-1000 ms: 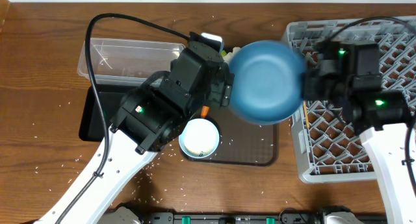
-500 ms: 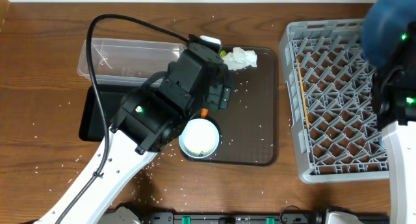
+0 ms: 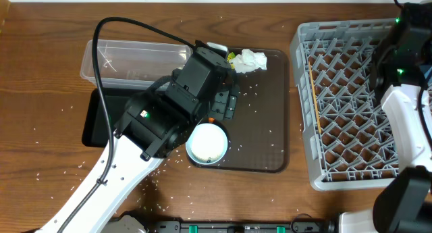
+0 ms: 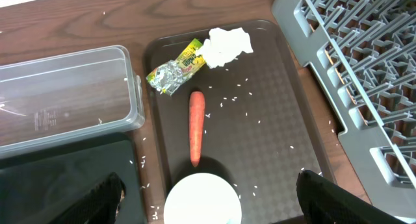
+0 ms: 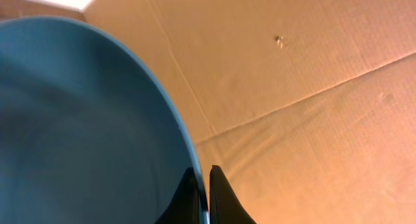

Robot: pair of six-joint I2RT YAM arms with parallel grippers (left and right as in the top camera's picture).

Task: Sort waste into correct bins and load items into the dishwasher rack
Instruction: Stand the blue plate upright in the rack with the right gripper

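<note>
A wooden tabletop [image 3: 40, 71] is seen, strewn w/ white rice grains [image 4: 234, 104], w/ a dark brown serving tray [image 3: 270, 145] at centre. At the tray's far edge a crumpled white tissue [image 4: 224, 45] is set, touching a yellow-green wrapper [image 4: 175, 69] just to its left. An orange carrot-like stick [image 4: 196, 126] is laid lengthwise mid-tray, its near tip just by the white bowl [image 4: 201, 199] at the tray's near-left corner. Left of the tray, a clear tub [image 4: 58, 97] is placed on the far side & a black bin tray [image 4: 65, 185] on the near side. Right of the tray the grey rack [image 3: 351, 111] is found. The L gripper [image 4: 209, 185] is held above the tray, over the bowl, fingers spread wide, nothing gripped. The R gripper [image 5: 203, 191] is clamped on the rim of the blue plate [image 5: 78, 133], seen vs. a tan cardboard-like backdrop. The plate's spot relative to the tray can't be told.
</note>
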